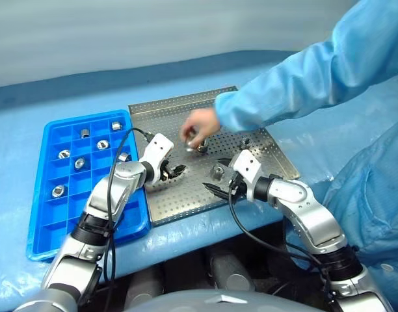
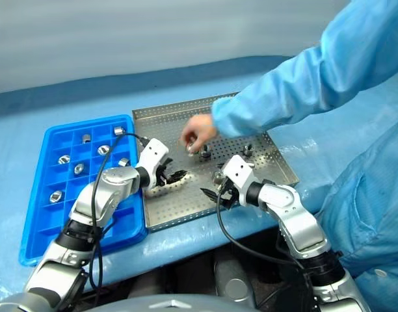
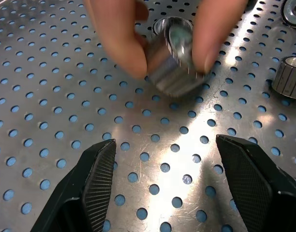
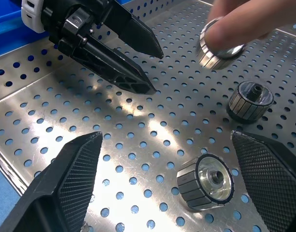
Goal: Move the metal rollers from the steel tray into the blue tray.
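Counting seven small shiny metal rollers (image 1: 79, 163) in bright blue gridded plastic tray (image 1: 49, 227); about four remain on perforated steel tray (image 1: 264, 140) beside it, one pinched by person's hand (image 1: 199, 127). We see left tool (image 1: 173, 172) and right tool (image 1: 216, 187) agape, empty.

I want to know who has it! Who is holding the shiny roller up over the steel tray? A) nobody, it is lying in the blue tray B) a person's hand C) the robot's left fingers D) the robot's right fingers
B: a person's hand pinches the metal roller above the steel tray, while the left gripper and right gripper stand open and empty.
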Robot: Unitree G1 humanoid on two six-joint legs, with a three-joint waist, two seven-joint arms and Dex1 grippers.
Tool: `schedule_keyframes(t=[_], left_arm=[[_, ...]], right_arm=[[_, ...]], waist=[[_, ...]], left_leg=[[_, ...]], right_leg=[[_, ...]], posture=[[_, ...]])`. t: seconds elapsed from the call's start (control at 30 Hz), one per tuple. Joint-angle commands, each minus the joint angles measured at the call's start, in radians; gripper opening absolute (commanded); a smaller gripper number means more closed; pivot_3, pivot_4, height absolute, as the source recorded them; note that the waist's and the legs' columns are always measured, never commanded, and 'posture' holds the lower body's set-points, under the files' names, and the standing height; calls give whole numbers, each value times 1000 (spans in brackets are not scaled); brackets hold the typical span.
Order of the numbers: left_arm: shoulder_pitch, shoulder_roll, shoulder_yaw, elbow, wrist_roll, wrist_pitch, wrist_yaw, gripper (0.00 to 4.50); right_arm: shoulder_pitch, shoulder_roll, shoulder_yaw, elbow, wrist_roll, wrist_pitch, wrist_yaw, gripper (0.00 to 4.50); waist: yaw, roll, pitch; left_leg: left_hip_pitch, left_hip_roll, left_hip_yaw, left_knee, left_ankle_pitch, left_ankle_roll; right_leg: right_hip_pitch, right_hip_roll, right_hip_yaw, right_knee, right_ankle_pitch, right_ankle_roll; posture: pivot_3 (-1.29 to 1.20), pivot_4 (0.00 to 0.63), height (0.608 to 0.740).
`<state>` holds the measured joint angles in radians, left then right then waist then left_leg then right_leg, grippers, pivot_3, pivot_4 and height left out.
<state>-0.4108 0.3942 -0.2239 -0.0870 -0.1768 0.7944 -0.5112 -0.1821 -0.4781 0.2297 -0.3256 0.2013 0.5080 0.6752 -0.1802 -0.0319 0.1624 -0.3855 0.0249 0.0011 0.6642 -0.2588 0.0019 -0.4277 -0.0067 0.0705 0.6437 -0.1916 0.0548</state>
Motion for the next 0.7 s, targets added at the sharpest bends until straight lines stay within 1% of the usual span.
schedule_keyframes(t=[0.03,0.33,0.43,0.57,0.7], left_arm=[[4,2,22,-57,-1,-12,1,3593],[13,-4,18,-75,-13,-14,-16,3593],[15,-9,-11,-100,-31,-46,-70,3593],[-5,-42,-48,-93,-50,-98,-134,3593],[-34,-83,-89,-32,-51,-134,-185,3593]], right_arm=[[-20,6,-3,-16,0,-14,3,4500],[-28,3,-8,-14,0,-11,7,4500],[-21,-11,-18,-28,-8,-5,-1,4500],[-6,-36,-31,-61,0,3,7,4500],[14,-63,-39,-83,-14,10,-8,4500]], waist=[[0,0,0],[2,0,0],[4,0,0],[6,0,0],[4,0,0]], left_leg=[[0,0,0,0,0,0],[0,0,0,0,0,0],[0,0,0,0,0,0],[0,-1,0,0,0,0],[-1,-1,0,0,0,0]], right_leg=[[0,0,0,0,0,0],[0,0,0,0,0,0],[0,0,0,0,0,0],[0,-1,0,0,0,1],[0,-1,0,0,0,1]], posture=[[-196,150,740],[-193,150,740],[-195,150,740],[-209,150,740],[-233,150,740]])
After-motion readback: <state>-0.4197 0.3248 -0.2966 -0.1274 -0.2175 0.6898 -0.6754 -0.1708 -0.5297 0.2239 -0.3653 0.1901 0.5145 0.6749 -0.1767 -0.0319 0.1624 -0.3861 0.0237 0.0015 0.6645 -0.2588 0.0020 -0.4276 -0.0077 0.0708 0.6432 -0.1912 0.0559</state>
